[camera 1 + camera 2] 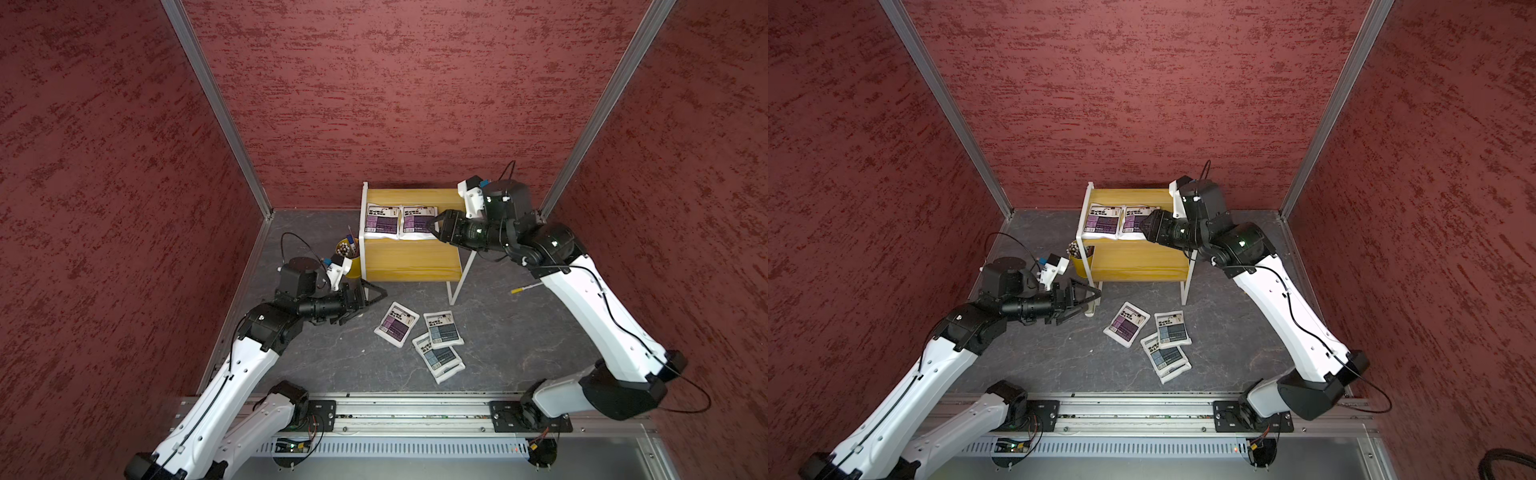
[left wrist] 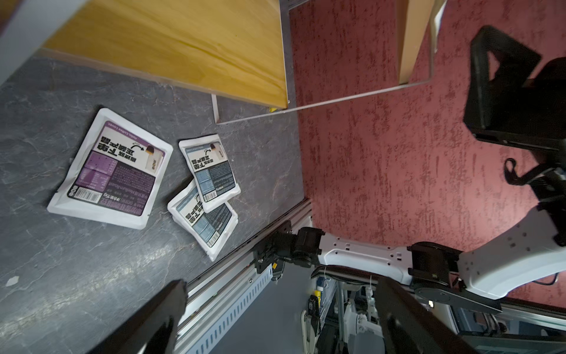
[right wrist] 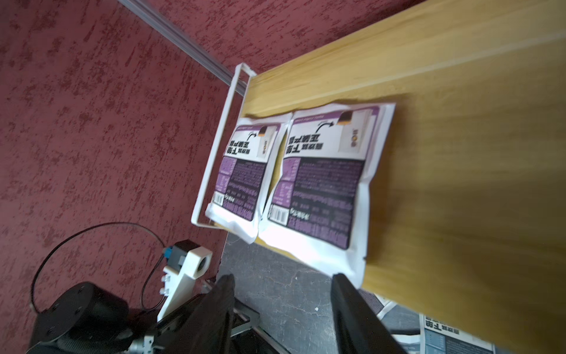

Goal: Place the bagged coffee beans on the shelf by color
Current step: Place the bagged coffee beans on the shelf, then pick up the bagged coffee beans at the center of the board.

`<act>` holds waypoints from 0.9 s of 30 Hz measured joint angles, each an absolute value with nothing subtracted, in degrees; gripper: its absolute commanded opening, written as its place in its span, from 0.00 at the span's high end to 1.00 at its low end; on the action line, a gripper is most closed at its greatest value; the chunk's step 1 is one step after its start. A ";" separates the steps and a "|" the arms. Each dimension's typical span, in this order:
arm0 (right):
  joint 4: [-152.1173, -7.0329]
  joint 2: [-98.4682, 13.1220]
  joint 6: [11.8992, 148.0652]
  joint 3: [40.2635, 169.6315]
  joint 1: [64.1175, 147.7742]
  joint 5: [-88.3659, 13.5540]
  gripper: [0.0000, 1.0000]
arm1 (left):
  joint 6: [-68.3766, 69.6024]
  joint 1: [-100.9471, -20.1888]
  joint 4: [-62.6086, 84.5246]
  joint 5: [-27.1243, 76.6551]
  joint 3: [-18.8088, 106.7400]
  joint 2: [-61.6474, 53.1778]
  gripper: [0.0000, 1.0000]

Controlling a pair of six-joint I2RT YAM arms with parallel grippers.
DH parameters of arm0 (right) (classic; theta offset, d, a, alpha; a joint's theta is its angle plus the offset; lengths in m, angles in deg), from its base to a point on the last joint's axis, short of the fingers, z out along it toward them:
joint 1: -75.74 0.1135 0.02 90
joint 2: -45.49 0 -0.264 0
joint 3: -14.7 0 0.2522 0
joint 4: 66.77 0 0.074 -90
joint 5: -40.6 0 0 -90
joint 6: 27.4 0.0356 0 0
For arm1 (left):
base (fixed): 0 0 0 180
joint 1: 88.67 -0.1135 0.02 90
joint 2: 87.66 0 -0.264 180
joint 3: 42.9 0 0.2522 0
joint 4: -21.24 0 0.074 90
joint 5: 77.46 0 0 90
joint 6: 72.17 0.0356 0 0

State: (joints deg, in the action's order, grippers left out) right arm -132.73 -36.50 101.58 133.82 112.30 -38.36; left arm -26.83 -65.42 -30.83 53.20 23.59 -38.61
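Note:
The shelf [image 1: 411, 259] [image 1: 1138, 259] stands at the back, with two purple bagged coffee beans [image 1: 381, 221] [image 1: 417, 222] [image 3: 321, 184] lying side by side on its upper board. My right gripper [image 1: 432, 227] [image 3: 281, 277] is open just beside the right-hand purple bag, with nothing between its fingers. On the table in front lie a third purple bag [image 1: 396, 323] [image 2: 113, 171] and overlapping grey-blue bags [image 1: 443, 329] [image 1: 438, 360] [image 2: 211, 173]. My left gripper [image 1: 372, 305] [image 2: 281, 285] hangs wide open and empty near the shelf's front left leg, left of the loose bags.
A yellow pen bucket [image 1: 352, 257] stands against the shelf's left side, close behind my left wrist. A yellow-tipped pen [image 1: 525, 288] lies on the table under my right arm. Red walls enclose three sides, and a metal rail [image 1: 415, 415] runs along the front.

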 measured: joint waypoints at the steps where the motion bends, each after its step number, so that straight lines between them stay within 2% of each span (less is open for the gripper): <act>1: -132.86 -34.89 101.78 132.46 113.30 -38.33 0.45 | -26.20 -64.79 -31.16 52.39 23.18 -38.85 0.00; 8: -133.54 -21.77 105.93 116.73 121.15 -40.69 0.45 | -24.73 -61.38 -30.26 48.20 15.94 -41.34 0.00; 16: -131.88 -11.24 114.54 93.25 123.51 -43.23 0.45 | -24.54 -60.05 -26.92 46.49 13.89 -37.91 0.00; 27: -114.39 -19.02 123.31 75.33 124.80 -38.62 0.45 | -23.25 -59.63 -22.00 43.87 7.90 -35.98 0.00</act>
